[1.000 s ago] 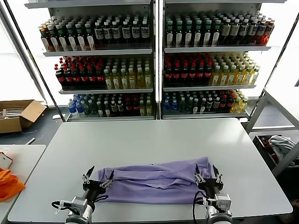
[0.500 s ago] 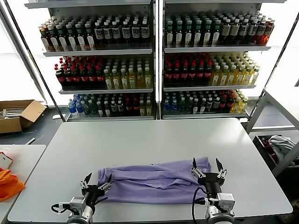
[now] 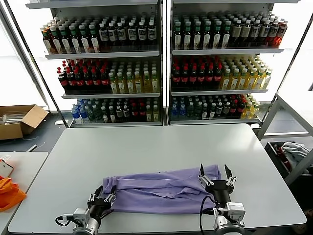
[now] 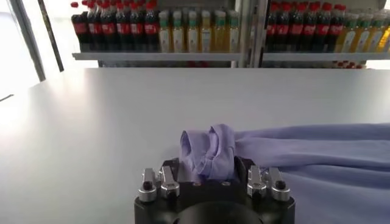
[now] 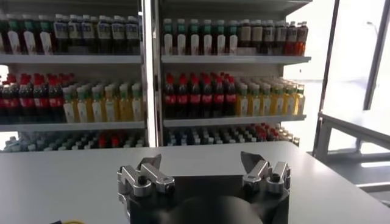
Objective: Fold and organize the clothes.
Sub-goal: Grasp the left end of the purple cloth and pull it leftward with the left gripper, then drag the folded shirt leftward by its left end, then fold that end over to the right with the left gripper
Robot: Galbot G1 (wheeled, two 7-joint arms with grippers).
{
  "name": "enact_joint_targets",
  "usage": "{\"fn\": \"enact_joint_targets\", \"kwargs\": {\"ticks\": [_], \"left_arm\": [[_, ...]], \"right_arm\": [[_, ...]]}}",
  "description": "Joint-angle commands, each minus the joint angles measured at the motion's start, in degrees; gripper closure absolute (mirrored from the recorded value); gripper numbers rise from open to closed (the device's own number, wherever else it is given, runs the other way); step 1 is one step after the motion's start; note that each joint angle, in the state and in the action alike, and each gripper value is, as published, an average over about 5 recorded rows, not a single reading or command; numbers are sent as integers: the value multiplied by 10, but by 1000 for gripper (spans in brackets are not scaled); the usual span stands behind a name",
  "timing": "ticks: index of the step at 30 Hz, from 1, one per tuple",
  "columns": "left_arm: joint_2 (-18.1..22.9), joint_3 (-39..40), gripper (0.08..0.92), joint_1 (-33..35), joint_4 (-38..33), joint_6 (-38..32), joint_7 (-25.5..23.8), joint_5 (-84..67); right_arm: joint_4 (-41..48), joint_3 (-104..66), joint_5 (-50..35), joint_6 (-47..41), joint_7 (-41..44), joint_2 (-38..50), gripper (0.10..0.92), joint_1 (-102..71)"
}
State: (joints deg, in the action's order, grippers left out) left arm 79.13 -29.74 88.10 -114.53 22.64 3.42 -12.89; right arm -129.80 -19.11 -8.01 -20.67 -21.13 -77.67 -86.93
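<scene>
A lavender T-shirt (image 3: 161,193) lies folded into a long band across the front of the white table (image 3: 146,147), plain side up. My left gripper (image 3: 102,197) is at its left end, closing on the bunched fabric. In the left wrist view the gripper (image 4: 210,173) has that bunch between its jaws, and the T-shirt (image 4: 304,152) stretches away over the table. My right gripper (image 3: 214,175) is over the shirt's right end, open and empty. In the right wrist view the gripper (image 5: 201,164) has only table and shelves between its jaws.
Shelves of bottles (image 3: 161,63) stand behind the table. An orange cloth (image 3: 9,192) lies on a side table at the left. A cardboard box (image 3: 19,120) sits on the floor beyond it. A grey-white fabric bundle (image 3: 296,152) lies in a rack at the right.
My left gripper has moved in onto the shirt's left end and is closing on it, bunching the fabric. My right gripper has shifted slightly away from me and stays open.
</scene>
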Motion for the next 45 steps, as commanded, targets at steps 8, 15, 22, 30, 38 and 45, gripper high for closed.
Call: {"fn": "enact_joint_targets", "kwargs": {"ticks": [8,15,22,30,38,45], "left_arm": [[3,0,666,-5,16,1,-10,-12],[-9,-26,869,-13,11,-4,-12,-14],[-74,-103,893,-26,-25,-5,-20,-24],[-246,-258,893,-42,30,7,-24,-92],[-294,-285,893,-37,40,7,-27,-90],[-206,-191,893,-8,-45,9,-31,-43]], "right_arm": [[0,1,-1,-2,0,-1,203,12],[6,4,-3,-5,0,-1,203,23],[21,13,-5,-7,-3,-5,203,44],[38,12,-14,-7,-5,-4,203,61],[41,12,-17,-6,-6,-4,203,63],[41,11,-14,-5,-5,-5,203,54]]}}
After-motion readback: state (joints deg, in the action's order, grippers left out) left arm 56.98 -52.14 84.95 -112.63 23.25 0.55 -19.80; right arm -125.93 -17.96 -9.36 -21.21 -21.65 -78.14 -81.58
